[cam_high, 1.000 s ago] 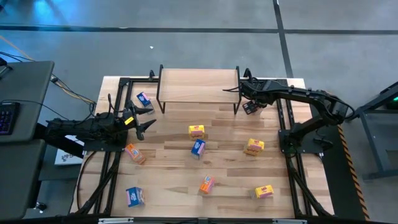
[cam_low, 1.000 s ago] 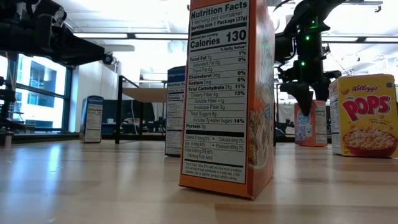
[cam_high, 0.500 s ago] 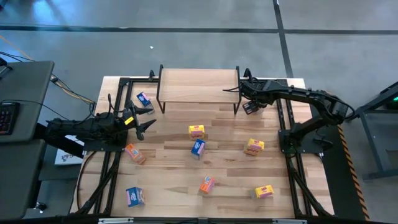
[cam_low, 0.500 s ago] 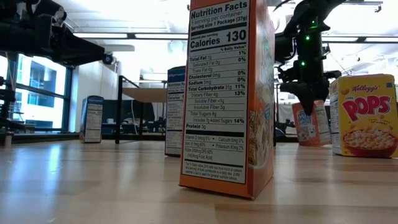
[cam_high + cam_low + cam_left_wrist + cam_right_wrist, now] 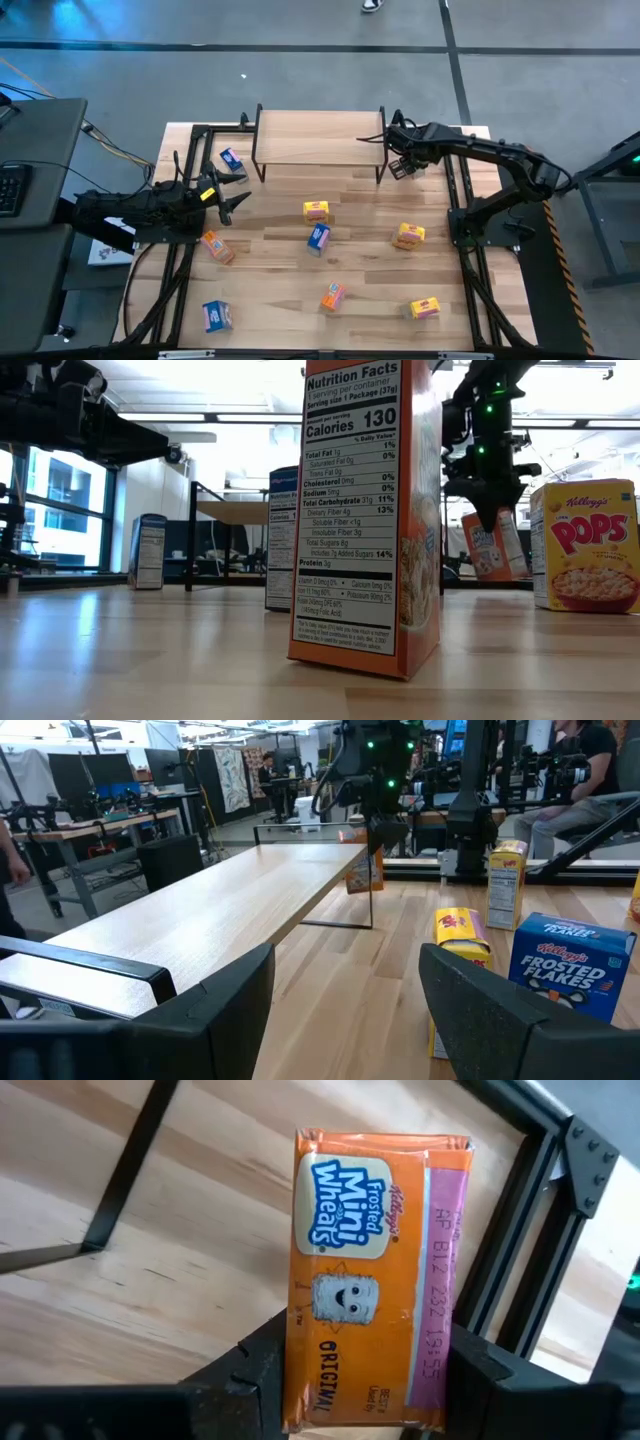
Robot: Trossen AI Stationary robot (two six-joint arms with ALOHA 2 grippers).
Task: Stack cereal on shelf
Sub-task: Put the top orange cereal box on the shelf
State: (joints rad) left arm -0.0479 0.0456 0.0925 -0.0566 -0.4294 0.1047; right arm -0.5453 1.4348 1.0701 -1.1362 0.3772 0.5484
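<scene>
My right gripper [image 5: 400, 168] is shut on an orange-red cereal box [image 5: 370, 1280] beside the right end of the wooden shelf [image 5: 318, 135]. In the low view the box [image 5: 490, 545] hangs below the gripper, off the table. My left gripper [image 5: 238, 188] is open and empty over the table's left part, in front of the shelf's left end. The other boxes lie or stand loose on the table: a blue one [image 5: 231, 158] by the shelf's left legs, a yellow one [image 5: 316, 211] and a blue one [image 5: 318, 237] at the middle. My right gripper pinches the orange-red box between its two fingers by its broad front and back faces, near one end. The fingers come from above and point down. The box hangs below them, tilted and lifted clear of the table.
More boxes lie toward the near edge: orange-red [image 5: 215, 246], blue [image 5: 216, 315], orange-red [image 5: 333, 297], yellow [image 5: 424, 308] and yellow [image 5: 409, 235]. Black frame rails [image 5: 462, 215] run along both table sides. A person sits beyond the table [image 5: 585, 770].
My right gripper has gone up and slightly toward the far edge with the orange-red box. The box stood on the table a second ago; now it is lifted clear and tilted.
</scene>
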